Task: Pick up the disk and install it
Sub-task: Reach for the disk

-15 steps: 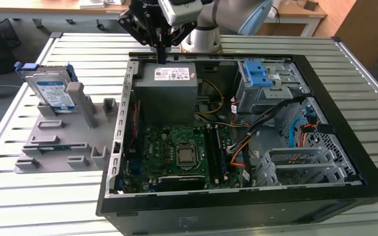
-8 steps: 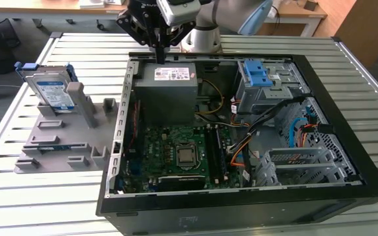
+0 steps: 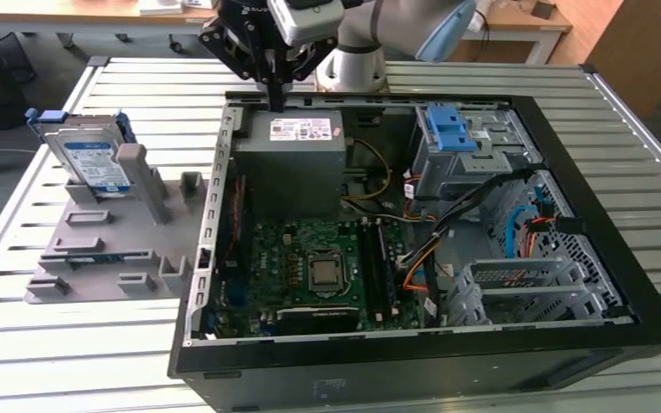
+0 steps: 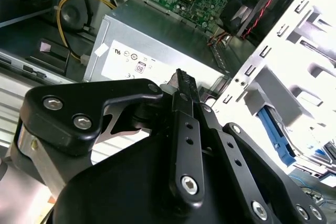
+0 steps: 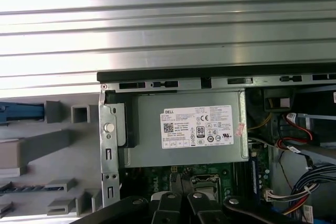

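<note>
On the grey fixture at the exterior view's left, the disk stands on edge, leaning back, label outward. A fixture post stands just beside it. The gripper is well apart, toward the exterior view's right. It hangs over the power supply at the open case rim, fingers pinched together, empty.

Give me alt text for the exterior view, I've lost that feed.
The end effector, shut and empty, hangs over the far rim of the open computer case, near the power supply. The disk stands in a grey rack at the exterior view's left.
</note>
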### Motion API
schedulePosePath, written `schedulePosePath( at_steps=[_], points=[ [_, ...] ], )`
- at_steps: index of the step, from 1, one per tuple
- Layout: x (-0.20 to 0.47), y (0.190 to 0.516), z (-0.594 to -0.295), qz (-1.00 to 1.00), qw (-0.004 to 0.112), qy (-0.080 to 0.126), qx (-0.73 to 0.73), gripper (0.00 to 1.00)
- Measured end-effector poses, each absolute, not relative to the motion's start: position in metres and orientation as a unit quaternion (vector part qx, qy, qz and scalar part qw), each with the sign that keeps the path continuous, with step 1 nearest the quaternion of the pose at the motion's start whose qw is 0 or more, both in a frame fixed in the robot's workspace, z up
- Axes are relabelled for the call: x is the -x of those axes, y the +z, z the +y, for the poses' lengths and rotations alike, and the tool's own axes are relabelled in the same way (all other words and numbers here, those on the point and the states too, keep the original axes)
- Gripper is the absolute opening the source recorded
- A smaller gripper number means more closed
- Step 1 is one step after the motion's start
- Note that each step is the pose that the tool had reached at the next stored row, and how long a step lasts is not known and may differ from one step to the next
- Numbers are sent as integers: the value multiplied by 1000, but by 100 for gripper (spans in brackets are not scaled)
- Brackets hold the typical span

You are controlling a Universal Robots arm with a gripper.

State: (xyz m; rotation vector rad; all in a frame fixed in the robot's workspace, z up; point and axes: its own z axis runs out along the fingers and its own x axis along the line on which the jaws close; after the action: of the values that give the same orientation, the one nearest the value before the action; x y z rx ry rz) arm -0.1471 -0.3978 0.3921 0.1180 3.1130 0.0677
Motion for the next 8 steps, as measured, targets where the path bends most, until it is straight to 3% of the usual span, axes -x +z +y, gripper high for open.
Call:
schedulePosePath(
  at_steps=[8],
  points=[
    [155, 392, -397, 999, 13, 22, -38, 11]
  ],
)
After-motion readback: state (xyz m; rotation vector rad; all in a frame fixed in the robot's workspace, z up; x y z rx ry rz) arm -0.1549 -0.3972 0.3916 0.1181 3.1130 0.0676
